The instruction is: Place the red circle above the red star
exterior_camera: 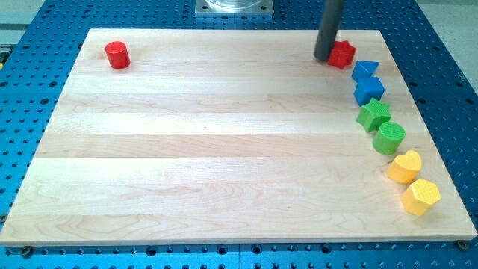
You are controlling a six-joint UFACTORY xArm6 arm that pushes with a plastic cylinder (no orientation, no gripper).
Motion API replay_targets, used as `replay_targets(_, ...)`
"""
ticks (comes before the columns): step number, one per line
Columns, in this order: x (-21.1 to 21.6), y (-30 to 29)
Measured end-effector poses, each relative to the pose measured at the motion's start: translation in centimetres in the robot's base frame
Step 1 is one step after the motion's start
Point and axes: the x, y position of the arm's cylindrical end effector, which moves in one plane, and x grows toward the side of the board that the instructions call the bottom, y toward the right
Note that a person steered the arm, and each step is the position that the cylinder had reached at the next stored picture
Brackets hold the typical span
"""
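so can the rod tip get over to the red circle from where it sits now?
Probably yes. My tip sits at the view's top right, against the red star's left side. The red circle is at the top left, and no block lies on the board between them.

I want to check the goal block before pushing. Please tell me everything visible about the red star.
The red star is a small, glossy, plastic-looking block lying flat on the wooden board near the view's top right corner. Its left part is hidden behind my tip, which stands right against it; true contact cannot be confirmed. A blue block sits just below-right, close but apparently apart.
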Motion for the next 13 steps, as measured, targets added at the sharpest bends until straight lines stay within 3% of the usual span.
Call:
replay_targets(1,0.1,1.8)
replay_targets(2,1.7,-9.1)
replay_targets(3,8.1,-23.3)
replay_targets(4,8.1,-36.4)
replay_targets(5,8.3,-45.5)
replay_targets(6,9.2,-48.3)
replay_targets(7,4.8,-41.3)
replay_targets(8,-0.2,-38.0)
replay_targets(9,-1.7,-42.3)
replay_targets(10,-5.2,-41.0)
replay_targets(12,-4.3,-23.3)
replay_targets(13,-4.3,-28.4)
